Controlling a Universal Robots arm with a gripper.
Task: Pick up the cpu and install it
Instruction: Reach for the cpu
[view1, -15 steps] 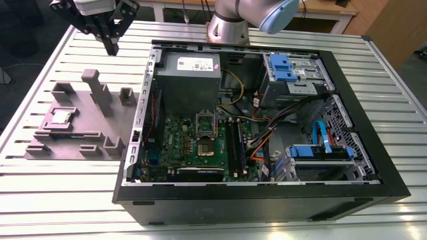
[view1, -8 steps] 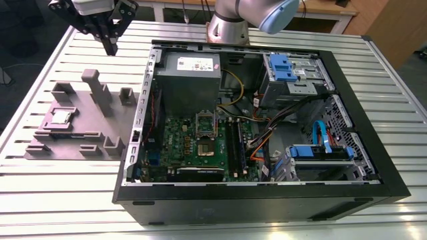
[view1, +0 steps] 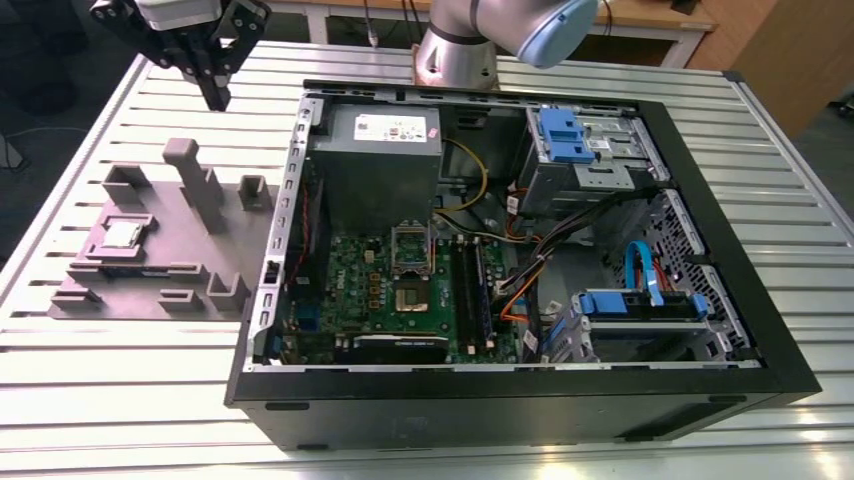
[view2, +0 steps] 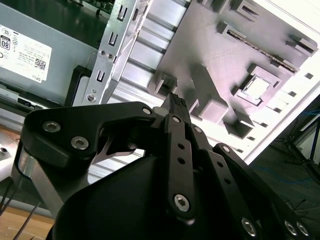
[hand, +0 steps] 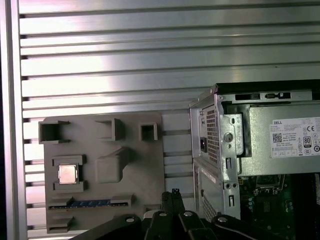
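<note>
In the upper left of the exterior view, the gripper (view1: 214, 92) is hanging above the slatted metal table (view1: 134, 400), with its dark fingers drawn together to a single narrow tip and carrying nothing. It is hovering beyond the far edge of the grey parts holder (view1: 167, 252) and just off the outer corner of the open computer case (view1: 534, 400), touching neither. The cpu (view1: 124, 233) is lying flat in a square recess of that holder, at the left of the exterior view about halfway down, well apart from the fingertips. In both wrist views the chip is showing as a pale silver square seated in its pocket (hand: 67, 174) (view2: 258, 88), with the closed fingertips (hand: 175, 194) (view2: 176, 101) pointing down over the holder's edge (hand: 140, 165) nearest the case, beside a block standing up from the plate. Inside the case, the green motherboard (view1: 387, 300) is lying in the lower middle of the exterior view, and the grey power supply (view1: 380, 160) with its white label is sitting above it. The arm's (view1: 461, 50) silver column is standing at the top centre of the exterior view, behind the case.
</note>
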